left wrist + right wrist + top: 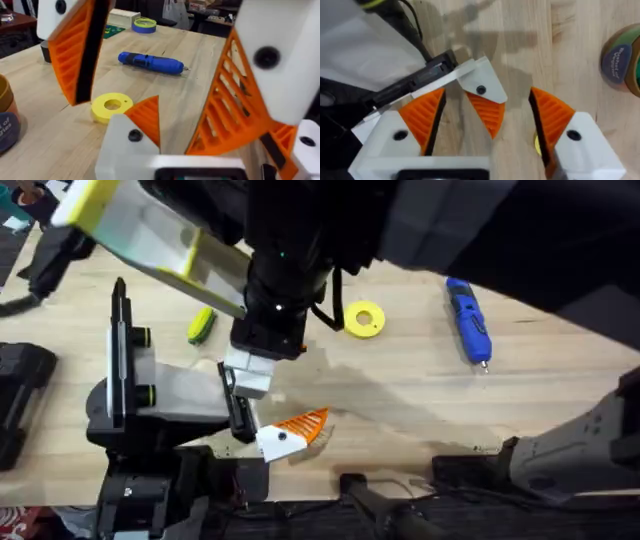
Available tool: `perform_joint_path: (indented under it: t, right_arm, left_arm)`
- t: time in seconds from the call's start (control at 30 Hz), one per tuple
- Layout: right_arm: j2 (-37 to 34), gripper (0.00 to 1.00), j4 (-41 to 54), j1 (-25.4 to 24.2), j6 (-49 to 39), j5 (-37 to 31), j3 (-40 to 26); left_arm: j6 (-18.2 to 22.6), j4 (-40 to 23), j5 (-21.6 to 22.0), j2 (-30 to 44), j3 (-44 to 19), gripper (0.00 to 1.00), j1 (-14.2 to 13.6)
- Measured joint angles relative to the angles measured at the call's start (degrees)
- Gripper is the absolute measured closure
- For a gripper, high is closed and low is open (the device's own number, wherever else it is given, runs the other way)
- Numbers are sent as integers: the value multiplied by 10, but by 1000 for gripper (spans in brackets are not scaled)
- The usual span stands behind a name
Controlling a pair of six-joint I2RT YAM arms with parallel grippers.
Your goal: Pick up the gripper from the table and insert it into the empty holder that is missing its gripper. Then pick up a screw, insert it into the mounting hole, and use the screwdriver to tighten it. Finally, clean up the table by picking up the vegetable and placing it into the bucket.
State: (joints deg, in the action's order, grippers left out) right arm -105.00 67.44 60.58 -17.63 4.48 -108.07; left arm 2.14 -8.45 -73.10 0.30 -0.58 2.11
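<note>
The orange ribbed gripper (305,424) sits at the tip of the white holder (274,442), part of the black-and-grey arm (150,395) at the left. In the right wrist view my right gripper (486,95) is open, its orange pads (422,117) on either side of the gripper (487,112) without touching it. My left gripper (145,115) is open too. The holder's mounting hole (481,90) looks dark. The blue screwdriver (468,320) lies at the far right. The yellow-green vegetable (201,325) lies left of centre. The bucket (622,60) stands away from the holder.
A yellow spool (363,319) lies between the vegetable and the screwdriver. My right arm (275,290) hangs large and dark across the upper table, with a blurred white-and-yellow part (130,230) at the top left. A blue tape roll (144,23) sits at the far edge.
</note>
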Motion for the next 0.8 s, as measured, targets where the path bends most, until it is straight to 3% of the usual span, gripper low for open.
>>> perform_joint_path:
  t: [0.27, 0.53, 0.8]
  right_arm:
    - [21, 4, -7, -15, 10, 6, 0]
    - [93, 4, 12, -68, 42, 10, 0]
    - [120, 4, 36, -99, 61, -7, 1]
  left_arm:
    - [0, 0, -2, 0, 0, 15, 0]
    - [0, 0, -2, 0, 0, 15, 0]
    - [0, -1, -2, 0, 0, 15, 0]
